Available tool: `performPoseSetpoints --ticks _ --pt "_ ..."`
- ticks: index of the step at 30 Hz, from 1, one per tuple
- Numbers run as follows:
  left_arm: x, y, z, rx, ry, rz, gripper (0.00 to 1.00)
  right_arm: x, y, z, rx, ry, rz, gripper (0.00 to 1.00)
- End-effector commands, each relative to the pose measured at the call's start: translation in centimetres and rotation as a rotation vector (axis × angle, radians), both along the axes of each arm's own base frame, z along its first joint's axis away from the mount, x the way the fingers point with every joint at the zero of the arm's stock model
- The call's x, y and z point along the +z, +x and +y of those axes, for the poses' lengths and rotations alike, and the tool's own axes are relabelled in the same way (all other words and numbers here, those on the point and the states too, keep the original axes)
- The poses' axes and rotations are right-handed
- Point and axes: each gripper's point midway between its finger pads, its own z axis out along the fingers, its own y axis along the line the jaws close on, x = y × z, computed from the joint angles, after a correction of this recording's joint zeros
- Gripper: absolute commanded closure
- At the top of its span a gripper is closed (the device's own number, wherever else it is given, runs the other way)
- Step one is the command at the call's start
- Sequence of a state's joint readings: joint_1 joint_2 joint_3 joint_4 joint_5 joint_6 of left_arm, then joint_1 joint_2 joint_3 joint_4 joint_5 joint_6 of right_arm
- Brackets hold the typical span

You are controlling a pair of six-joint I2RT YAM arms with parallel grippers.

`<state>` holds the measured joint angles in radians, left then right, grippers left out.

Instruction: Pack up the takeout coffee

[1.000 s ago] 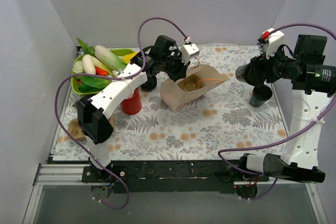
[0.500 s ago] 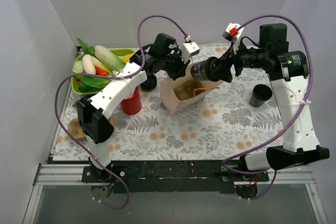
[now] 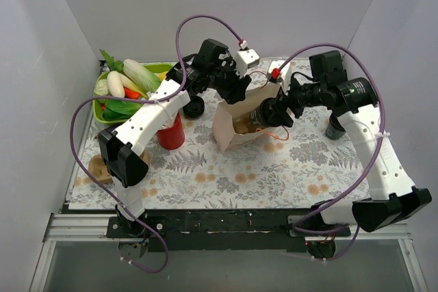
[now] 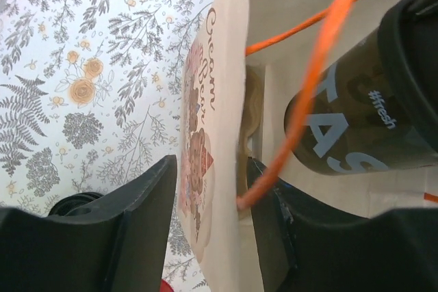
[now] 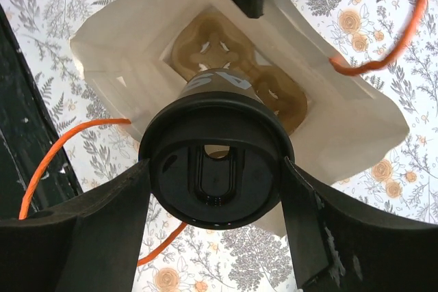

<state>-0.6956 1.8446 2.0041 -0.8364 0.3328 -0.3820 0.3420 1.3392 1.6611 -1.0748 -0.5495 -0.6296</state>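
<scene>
The takeout coffee (image 3: pixel 261 115), a black cup with a black lid, is held tilted at the mouth of the brown paper bag (image 3: pixel 236 131). My right gripper (image 3: pixel 272 109) is shut on it; in the right wrist view the gripper (image 5: pixel 216 193) has a finger on each side of the lid (image 5: pixel 216 169). A cardboard cup carrier (image 5: pixel 274 94) lies in the bag below it. My left gripper (image 3: pixel 236 89) is part open at the bag's far wall; in the left wrist view the paper bag wall (image 4: pixel 219 100) sits loosely between the fingers, with the cup (image 4: pixel 356 128) just inside.
A green basket of vegetables (image 3: pixel 104 111) stands at the back left. A red cup (image 3: pixel 171 133) is left of the bag, with a black round item (image 3: pixel 194 108) behind it. A lidless dark cup (image 3: pixel 337 128) stands at the right. A wooden piece (image 3: pixel 97 169) lies front left. An orange bag string (image 5: pixel 75 141) hangs loose.
My right arm has swung left with the coffee from the right side and lowered it to the bag's mouth. My left gripper has opened partway and let go of the bag.
</scene>
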Motion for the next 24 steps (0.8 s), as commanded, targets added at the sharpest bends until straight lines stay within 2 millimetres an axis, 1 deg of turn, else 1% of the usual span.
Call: performPoseSetpoints --ticks 1,3,4,5,6,7,8,9,10,11,13,14,15,16,17,18,19,20,21,22,23,24 --pt "1.5 -1.3 0.3 -0.023 -0.022 0.012 0.56 0.4 -1.9 -0.2 0.068 -0.064 -0.105 0.99" --pt "1.8 -2.3 0.1 -0.073 -0.040 0.011 0.56 0.0 -3.0 0.1 0.113 -0.085 -0.119 0.99" --pt "1.3 -3.4 -0.5 -0.132 -0.068 0.038 0.54 -0.5 -3.4 0.2 0.130 -0.097 -0.117 0.99" --pt "2.4 -4.2 -0.3 -0.158 -0.101 0.021 0.52 -0.6 -3.6 0.1 0.144 -0.118 -0.145 0.99" --pt "2.6 -4.9 -0.5 -0.188 -0.126 0.027 0.49 -0.8 -4.3 0.7 0.182 -0.128 -0.158 0.99" --pt "1.8 -5.5 -0.7 -0.209 -0.145 0.045 0.45 -1.2 -4.5 0.8 0.198 -0.143 -0.166 0.99" --pt "2.0 -6.1 -0.9 -0.233 -0.172 0.052 0.44 -1.2 -4.6 1.0 0.225 -0.161 -0.192 0.99" --pt "2.3 -6.5 -0.8 -0.233 -0.187 0.049 0.43 -1.3 -4.9 1.4 0.260 -0.181 -0.212 0.99" --pt "2.2 -6.4 -0.8 -0.228 -0.189 0.055 0.43 -1.7 -5.5 1.4 0.288 -0.204 -0.205 0.99" --pt "2.4 -6.4 -0.9 -0.232 -0.188 0.054 0.43 -1.5 -5.7 1.8 0.336 -0.228 -0.236 0.99" --pt "2.3 -6.6 -0.9 -0.252 -0.176 0.058 0.43 -1.6 -6.1 1.9 0.375 -0.257 -0.244 0.99" --pt "2.7 -6.6 -0.9 -0.273 -0.179 0.034 0.41 -1.6 -6.4 1.8 0.394 -0.275 -0.249 0.99" --pt "3.5 -7.1 -0.8 -0.297 -0.194 0.012 0.39 -1.7 -6.5 1.7 0.406 -0.290 -0.256 0.99" --pt "4.3 -7.2 -0.9 -0.314 -0.216 -0.033 0.38 -1.8 -6.5 1.7 0.411 -0.303 -0.263 0.99" --pt "3.2 -7.5 -0.7 -0.332 -0.213 -0.042 0.33 -2.0 -6.7 1.5 0.416 -0.325 -0.270 0.99" --pt "3.3 -7.9 -0.7 -0.349 -0.230 -0.057 0.30 -2.9 -6.9 1.2 0.422 -0.347 -0.260 0.99" --pt "5.6 -8.4 -0.5 -0.366 -0.287 -0.141 0.28 -3.3 -6.8 1.1 0.416 -0.362 -0.257 0.99" --pt "6.1 -8.6 -0.4 -0.372 -0.308 -0.162 0.27 -3.4 -6.7 0.8 0.403 -0.382 -0.274 0.99" --pt "5.7 -9.0 -0.3 -0.370 -0.323 -0.157 0.25 -4.3 -6.7 0.4 0.396 -0.401 -0.258 0.99" --pt "7.8 -9.2 -0.2 -0.372 -0.374 -0.223 0.24 -4.3 -6.5 0.4 0.380 -0.408 -0.265 0.99" --pt "8.6 -9.1 -0.1 -0.360 -0.394 -0.241 0.24 -4.4 -6.1 -0.2 0.350 -0.433 -0.278 0.99" --pt "9.4 -9.2 0.0 -0.331 -0.427 -0.221 0.20 -4.6 -5.8 -0.3 0.336 -0.443 -0.288 0.99"
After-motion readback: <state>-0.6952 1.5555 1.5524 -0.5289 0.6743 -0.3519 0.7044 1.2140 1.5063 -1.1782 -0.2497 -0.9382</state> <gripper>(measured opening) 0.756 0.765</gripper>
